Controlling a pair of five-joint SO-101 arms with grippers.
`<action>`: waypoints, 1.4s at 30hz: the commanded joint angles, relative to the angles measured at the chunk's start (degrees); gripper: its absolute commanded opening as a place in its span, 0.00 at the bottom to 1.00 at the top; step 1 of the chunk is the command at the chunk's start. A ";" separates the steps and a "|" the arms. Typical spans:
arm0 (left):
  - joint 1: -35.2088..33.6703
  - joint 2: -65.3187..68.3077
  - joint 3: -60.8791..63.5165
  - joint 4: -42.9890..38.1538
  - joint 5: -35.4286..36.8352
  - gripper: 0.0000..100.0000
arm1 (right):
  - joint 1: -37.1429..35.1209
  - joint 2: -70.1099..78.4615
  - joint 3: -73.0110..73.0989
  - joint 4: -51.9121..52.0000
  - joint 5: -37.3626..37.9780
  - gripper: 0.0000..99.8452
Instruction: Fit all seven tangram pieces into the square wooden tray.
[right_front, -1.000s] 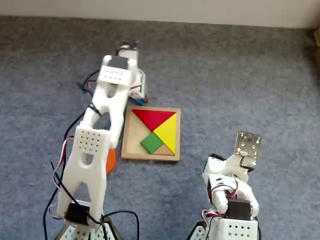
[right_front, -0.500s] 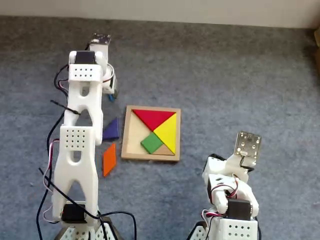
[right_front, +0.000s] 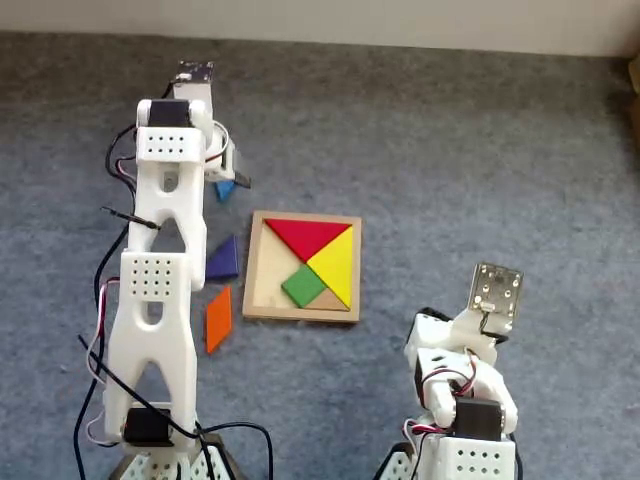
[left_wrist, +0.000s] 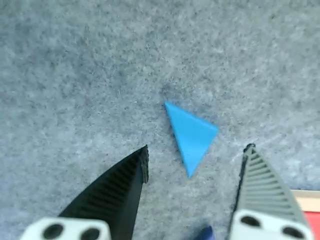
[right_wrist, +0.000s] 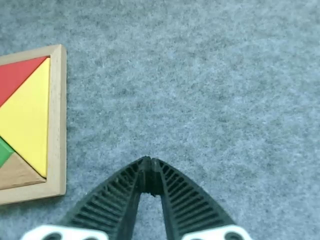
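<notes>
A: Left gripper (left_wrist: 196, 147)?
B: Jaws spread wide above blue triangle (left_wrist: 191, 132), upper left in high view. Nothing gripped.
A: Surroundings?
B: Purple piece (right_front: 224, 260) and orange piece (right_front: 218, 318) noted left of central tray (right_front: 258, 285). Right gripper (right_wrist: 150, 162) closed.

Tray (right_front: 262, 282) holds red triangle (right_front: 305, 238), yellow triangle (right_front: 338, 268), green square (right_front: 303, 285); blue triangle (left_wrist: 191, 134), purple triangle (right_front: 224, 260), orange parallelogram (right_front: 218, 319) lie outside.

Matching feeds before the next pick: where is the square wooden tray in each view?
High view: square wooden tray mid-table, between the arms.
Left wrist view: tray corner beside the left claw.
Right wrist view: tray rim beside the shut right claw.
Shared landmark: red triangle piece in the tray.
</notes>
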 joint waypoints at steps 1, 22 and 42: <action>-0.22 0.48 -1.89 -0.18 0.70 0.29 | 0.75 -0.31 8.22 -1.36 0.53 0.01; -0.13 5.41 -1.98 -9.14 0.70 0.22 | 0.75 -0.31 8.22 -1.36 0.53 0.01; -0.13 5.32 -2.33 -5.80 0.18 0.12 | 0.75 -0.31 8.22 -1.36 0.53 0.01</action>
